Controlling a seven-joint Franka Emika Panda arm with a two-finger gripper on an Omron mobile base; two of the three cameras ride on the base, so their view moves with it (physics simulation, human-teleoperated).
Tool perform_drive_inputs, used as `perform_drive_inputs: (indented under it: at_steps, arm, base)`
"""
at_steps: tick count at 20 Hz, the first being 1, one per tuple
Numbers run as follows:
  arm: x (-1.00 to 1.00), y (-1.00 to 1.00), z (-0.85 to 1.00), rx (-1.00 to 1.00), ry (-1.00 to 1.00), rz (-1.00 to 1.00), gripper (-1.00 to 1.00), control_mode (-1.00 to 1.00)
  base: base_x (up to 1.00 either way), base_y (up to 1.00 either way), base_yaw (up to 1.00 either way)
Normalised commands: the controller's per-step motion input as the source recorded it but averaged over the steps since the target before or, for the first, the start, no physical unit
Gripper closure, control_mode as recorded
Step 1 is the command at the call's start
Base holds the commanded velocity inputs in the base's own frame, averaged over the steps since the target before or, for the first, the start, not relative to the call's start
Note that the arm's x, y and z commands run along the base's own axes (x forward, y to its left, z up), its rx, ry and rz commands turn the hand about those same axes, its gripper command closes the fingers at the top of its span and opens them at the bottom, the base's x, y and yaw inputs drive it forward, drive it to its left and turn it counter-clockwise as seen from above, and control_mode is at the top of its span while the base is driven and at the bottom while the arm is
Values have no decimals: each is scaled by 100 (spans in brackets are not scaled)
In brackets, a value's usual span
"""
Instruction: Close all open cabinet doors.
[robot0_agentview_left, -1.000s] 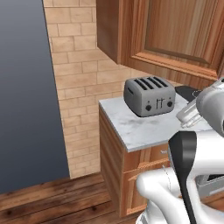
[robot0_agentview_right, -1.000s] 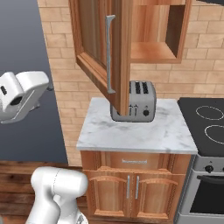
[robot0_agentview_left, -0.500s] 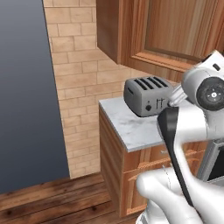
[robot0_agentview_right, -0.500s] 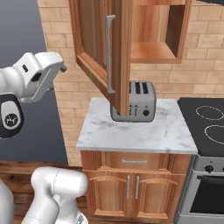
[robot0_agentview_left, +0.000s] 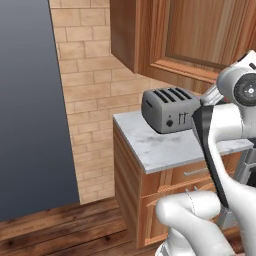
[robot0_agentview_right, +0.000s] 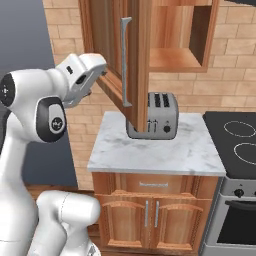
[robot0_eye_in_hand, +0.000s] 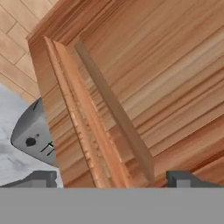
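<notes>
I am swinging my arm up; my gripper (robot0_eye_in_hand: 111, 179), wide open and empty, is nearing the open cabinet door (robot0_agentview_right: 125, 60), needing a flat, steady push.

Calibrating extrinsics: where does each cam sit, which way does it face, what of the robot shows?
Left base view: behind-left, looking forward-down at toaster and counter; arm at right.
Right base view: behind-right, facing the open cabinet door; arm at left, gripper by the door.
Hand view: on the hand, close on the door's edge; open fingertips below.
Shared: toaster, door.
</notes>
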Motion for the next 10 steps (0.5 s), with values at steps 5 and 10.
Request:
perform_drive_inputs:
  at_steps: [5, 10]
  arm:
    - [61, -52, 0, 0, 0, 0, -100, -100]
    - [76, -28, -1, 0, 2, 0, -100, -100]
  base:
    - [0, 0, 0]
    - [0, 0, 0]
